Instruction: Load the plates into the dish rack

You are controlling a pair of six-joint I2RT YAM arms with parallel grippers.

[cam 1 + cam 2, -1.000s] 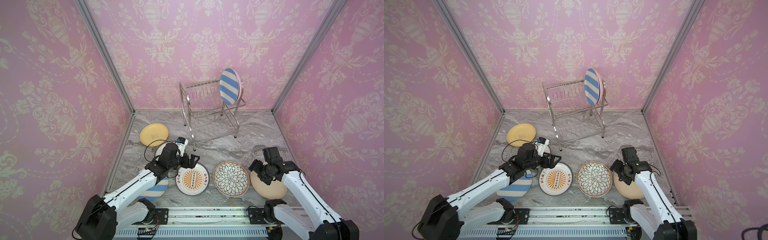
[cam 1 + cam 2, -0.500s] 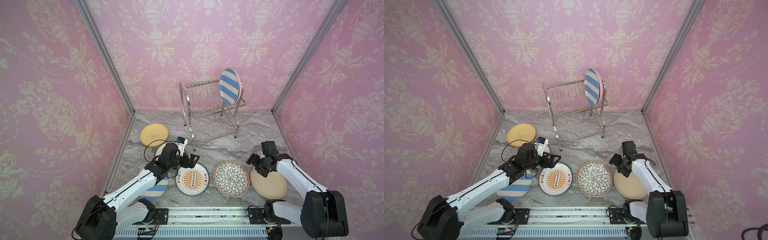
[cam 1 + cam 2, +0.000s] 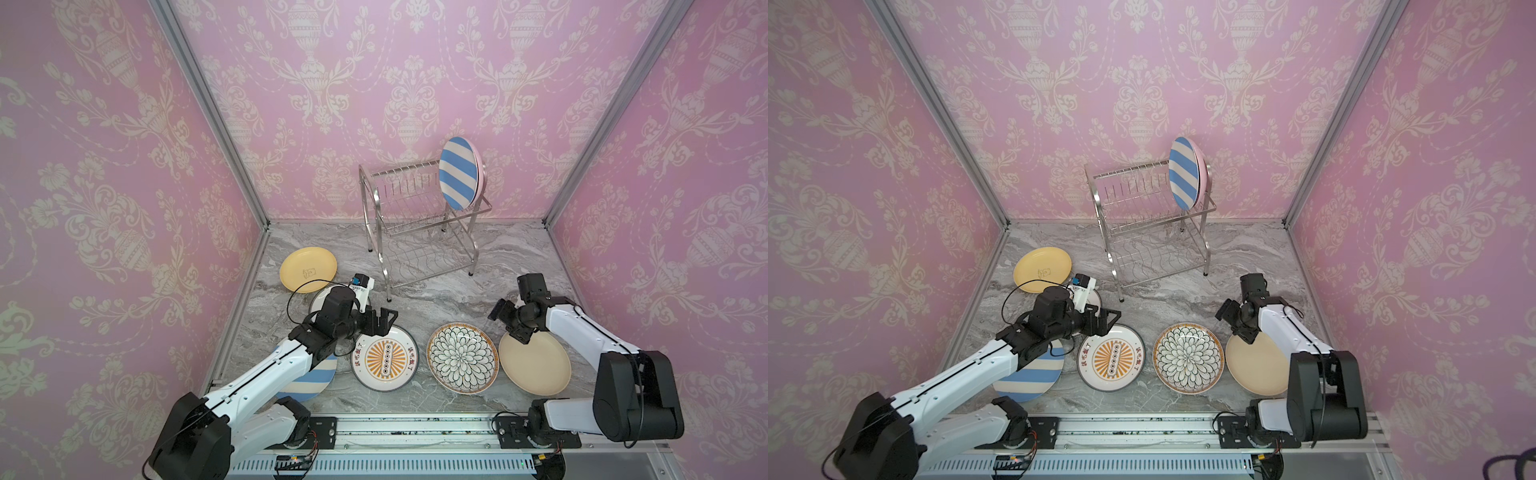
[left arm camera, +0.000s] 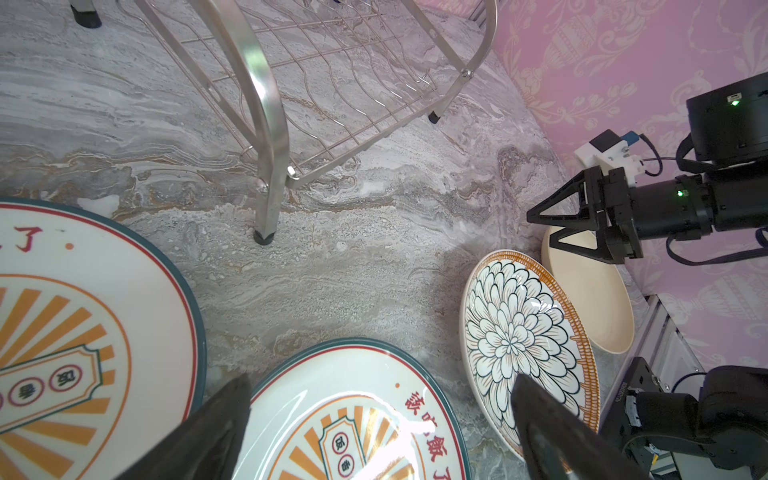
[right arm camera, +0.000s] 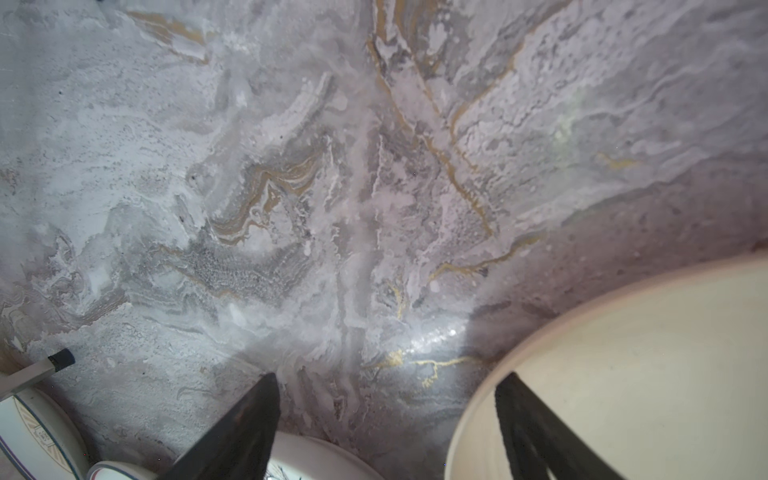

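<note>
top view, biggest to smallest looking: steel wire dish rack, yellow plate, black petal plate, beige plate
1. steel wire dish rack
2. black-petal round plate and beige round plate, alike
3. yellow round plate, though farther away

Both top views look steeply down from above the near edge over the whole surface (image 3: 436, 299); the left wrist view faces right, low behind the left end effector (image 4: 378, 390), the right wrist view close down behind the right end effector (image 5: 388, 378), sharing the beige plate (image 4: 590, 299).
</note>
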